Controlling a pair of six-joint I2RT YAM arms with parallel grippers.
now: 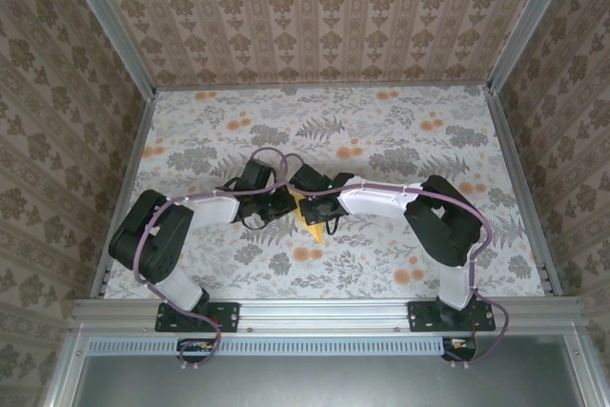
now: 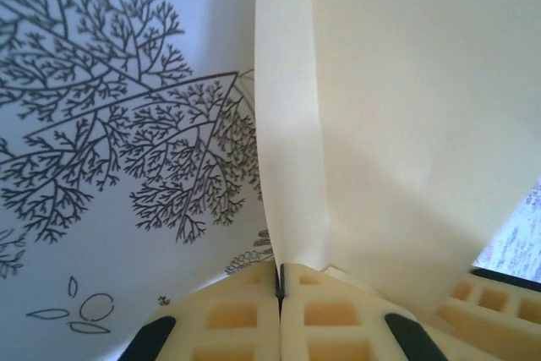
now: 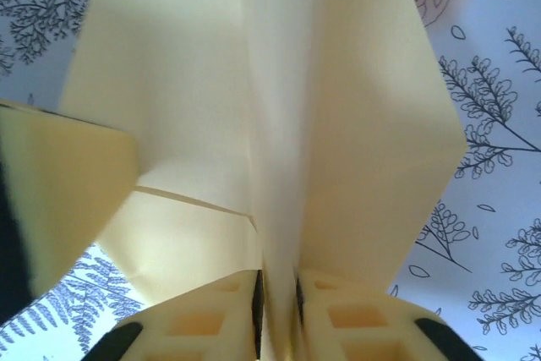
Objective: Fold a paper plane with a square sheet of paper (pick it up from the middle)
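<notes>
The square sheet of paper [image 1: 311, 224] is pale yellow and is folded along straight creases into a winged paper plane shape. It sits at the table's middle between both grippers. My left gripper [image 1: 286, 205] is shut on a folded edge of the paper [image 2: 380, 124], its jaws [image 2: 281, 281] pinched together on the crease. My right gripper [image 1: 322, 209] is closing on the central fold [image 3: 279, 166], the paper running down between its jaws [image 3: 277, 293]. The wings spread to either side. One of the left gripper's fingers [image 3: 63, 192] shows at the left of the right wrist view.
The table [image 1: 400, 140] wears a cloth printed with grey ferns and orange flowers. Wallpapered walls close it in on three sides, with metal posts [image 1: 519, 30] at the back corners. A metal rail [image 1: 324, 310] carries both arm bases along the near edge.
</notes>
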